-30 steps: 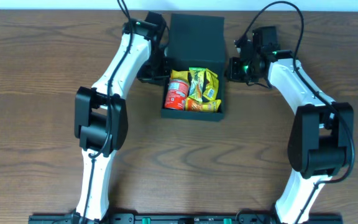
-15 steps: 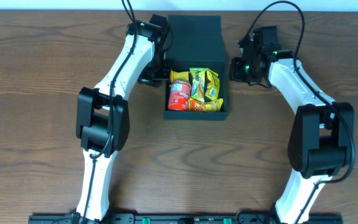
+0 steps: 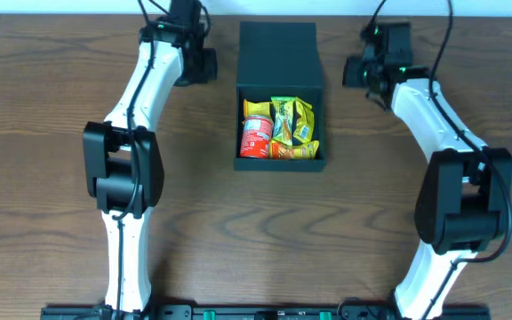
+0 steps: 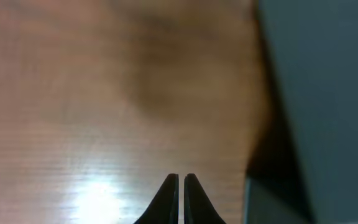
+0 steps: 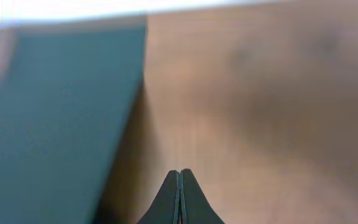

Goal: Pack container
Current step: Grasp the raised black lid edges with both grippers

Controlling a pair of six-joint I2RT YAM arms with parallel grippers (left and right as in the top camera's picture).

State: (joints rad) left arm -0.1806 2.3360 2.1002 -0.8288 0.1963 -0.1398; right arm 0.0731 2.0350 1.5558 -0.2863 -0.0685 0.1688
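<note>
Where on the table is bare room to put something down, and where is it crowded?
Free: the table in front of the container, and narrow strips on both its sides. Crowded: inside it, with the red can and snack packets.

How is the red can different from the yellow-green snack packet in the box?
The red can is a round tube shape, while the yellow-green packet is a flat, crinkly bag. The red can is mostly red; the yellow-green packet is yellow and green. The red can lies against the left side, and the yellow-green packet lies to its right, near the middle. Both lie inside the open container.
</note>
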